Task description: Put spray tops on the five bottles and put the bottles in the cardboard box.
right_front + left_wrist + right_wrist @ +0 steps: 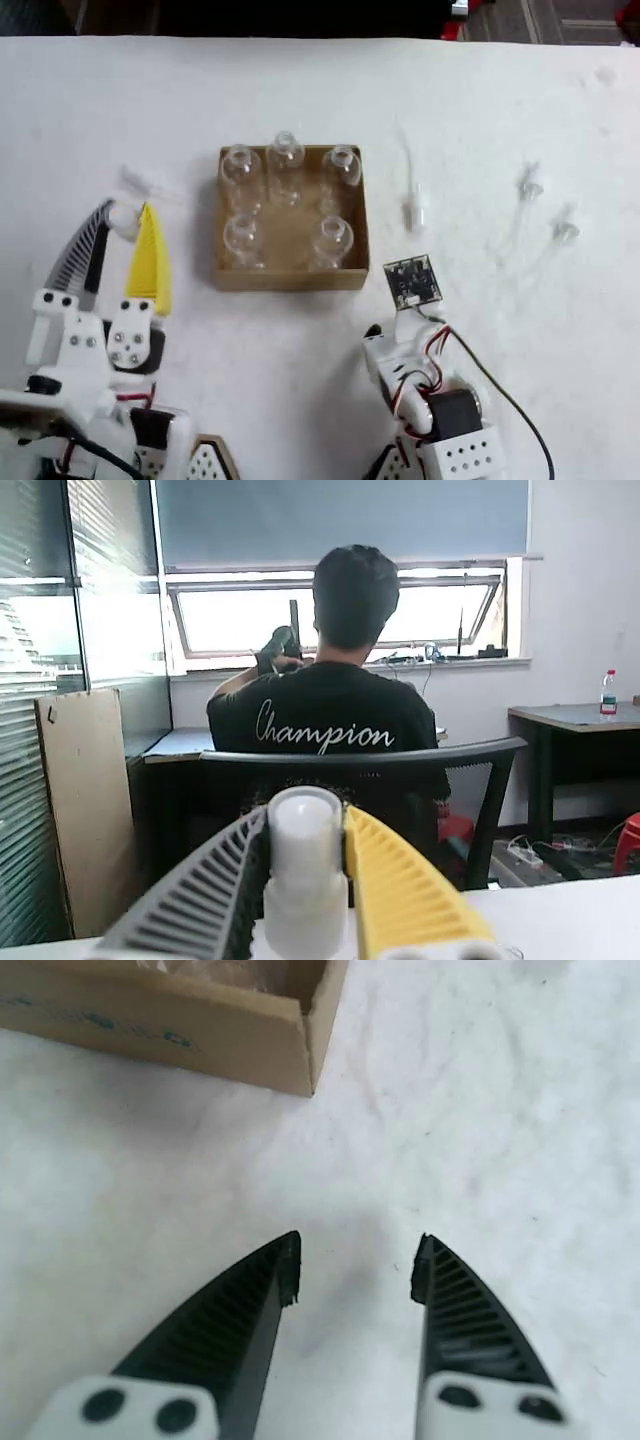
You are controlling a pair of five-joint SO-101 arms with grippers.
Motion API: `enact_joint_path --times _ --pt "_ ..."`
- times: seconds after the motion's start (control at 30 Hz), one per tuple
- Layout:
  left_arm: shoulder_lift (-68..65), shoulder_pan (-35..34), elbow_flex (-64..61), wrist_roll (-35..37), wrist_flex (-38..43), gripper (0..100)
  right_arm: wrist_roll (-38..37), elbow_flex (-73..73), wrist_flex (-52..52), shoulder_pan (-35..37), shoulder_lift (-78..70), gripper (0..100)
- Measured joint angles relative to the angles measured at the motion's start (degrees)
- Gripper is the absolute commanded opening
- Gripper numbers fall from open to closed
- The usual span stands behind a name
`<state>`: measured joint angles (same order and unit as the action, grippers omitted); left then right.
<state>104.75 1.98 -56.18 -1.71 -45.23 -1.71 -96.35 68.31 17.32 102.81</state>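
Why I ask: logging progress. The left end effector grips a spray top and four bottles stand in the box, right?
Not four: the high view shows five bottles in the box. The left end effector does grip a spray top.

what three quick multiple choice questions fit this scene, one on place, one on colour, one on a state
1. Where do the five bottles stand?
A. in a person's hand
B. in the cardboard box
C. in the right gripper

2. The left gripper has one dark ribbed finger. What colour is the other?
A. red
B. blue
C. yellow

3. What state is the left gripper in?
A. shut on a spray top
B. open over the box
C. shut on a bottle

Answers:
1. B, since the high view shows all five inside the box's walls.
2. C, since the yellow finger shows in both the high view and the left wrist view.
3. A, since the white spray top sits clamped between the two fingers in the left wrist view.
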Motion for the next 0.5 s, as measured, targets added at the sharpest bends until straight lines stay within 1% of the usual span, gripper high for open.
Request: enact_joint_path --times 0.13,0.33,0.4,0.5 --pt "0.0 0.5 -0.4 0.0 4.4 2 0.0 0.0 0.0 -2.4 0.0 16.3" --pt "-0.2 0.4 -1.8 0.0 12.5 2 0.0 0.0 0.0 -2.9 0.0 16.3" --pt "-2.4 0.4 -3.0 0.0 15.5 2 0.0 0.0 0.0 -2.6 0.0 16.3" --pt "-7.1 1.8 -3.1 0.0 17.1 2 0.0 0.0 0.0 -2.7 0.0 16.3"
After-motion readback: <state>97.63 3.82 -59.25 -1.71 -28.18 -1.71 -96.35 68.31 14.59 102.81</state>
